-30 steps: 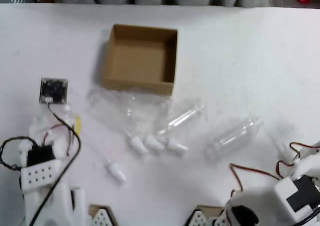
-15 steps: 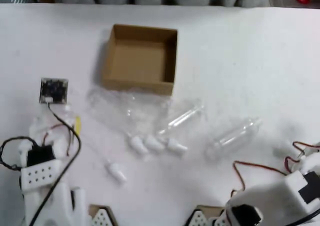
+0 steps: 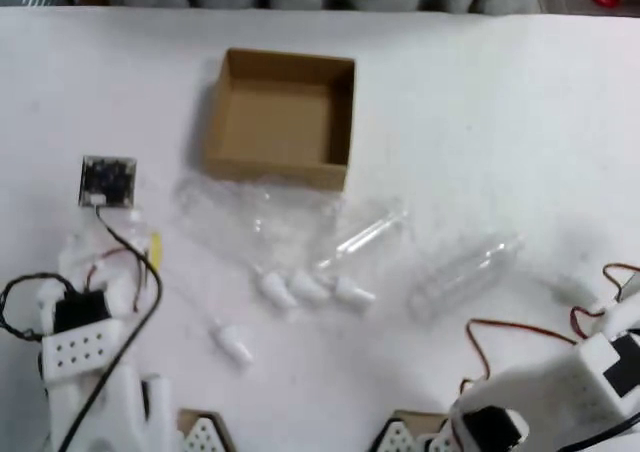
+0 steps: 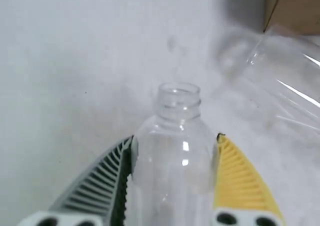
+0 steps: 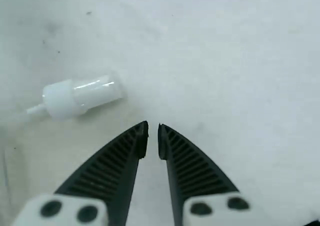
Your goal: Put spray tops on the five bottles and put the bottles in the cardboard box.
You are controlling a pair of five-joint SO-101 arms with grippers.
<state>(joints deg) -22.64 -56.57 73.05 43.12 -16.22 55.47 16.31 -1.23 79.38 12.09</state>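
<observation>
Hazard, right gripper: its fingers are drawn almost together, with a sliver of gap between the tips and nothing held. At this setting they probably cannot straddle the spray top. Advancing onto it would likely knock the part aside, and since it is round and lies on its side on the table, it would tend to roll. Opening the jaws before any approach should remove that cause. Hazard, left gripper: the grey and yellow fingers are clamped on the body of a clear bottle, whose open neck points away from the wrist. The wall looks smooth and thin, so pressing a top onto the neck could make the bottle slip back or twist in the grip — and a misaligned top could jam. Position of the part: the spray top lies ahead of the right fingertips and off to one side, near but not touching, outside the gap rather than in line with it. In the high view, four more loose tops lie mid-table beside other bottles lying on their sides. The cardboard box stands beyond them, open side up.
</observation>
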